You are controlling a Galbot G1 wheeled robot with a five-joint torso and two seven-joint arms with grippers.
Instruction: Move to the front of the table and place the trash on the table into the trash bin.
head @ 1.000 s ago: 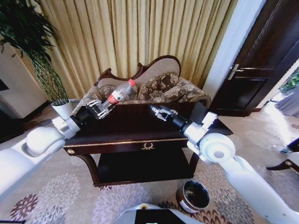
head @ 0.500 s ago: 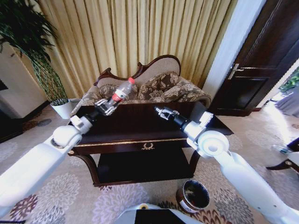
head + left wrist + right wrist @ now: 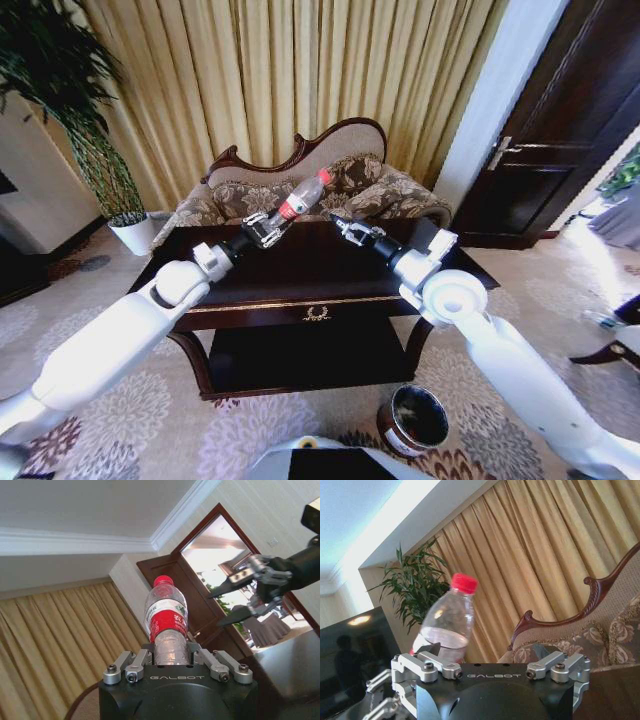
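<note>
My left gripper (image 3: pixel 264 229) is shut on the lower part of a clear plastic bottle (image 3: pixel 300 198) with a red cap and a red-white label. It holds the bottle tilted above the back middle of the dark glossy table (image 3: pixel 300 285). In the left wrist view the bottle (image 3: pixel 166 622) rises straight out of the left gripper (image 3: pixel 170 656). My right gripper (image 3: pixel 346 228) stands open just right of the bottle, its tips pointing at it without touching. From the right wrist the bottle (image 3: pixel 445 625) shows beyond the right gripper (image 3: pixel 490 670). The trash bin (image 3: pixel 414 420) sits on the carpet by the table's front right leg.
A carved patterned sofa (image 3: pixel 330 185) stands right behind the table, with gold curtains behind it. A potted plant (image 3: pixel 120 215) is at the far left, and a dark door (image 3: pixel 545 150) at the right. Patterned carpet lies open in front of the table.
My left arm has reached out and carried the bottle to the right, from the table's left end to its back middle. The right gripper shifted slightly back, and now nearly meets the bottle.
</note>
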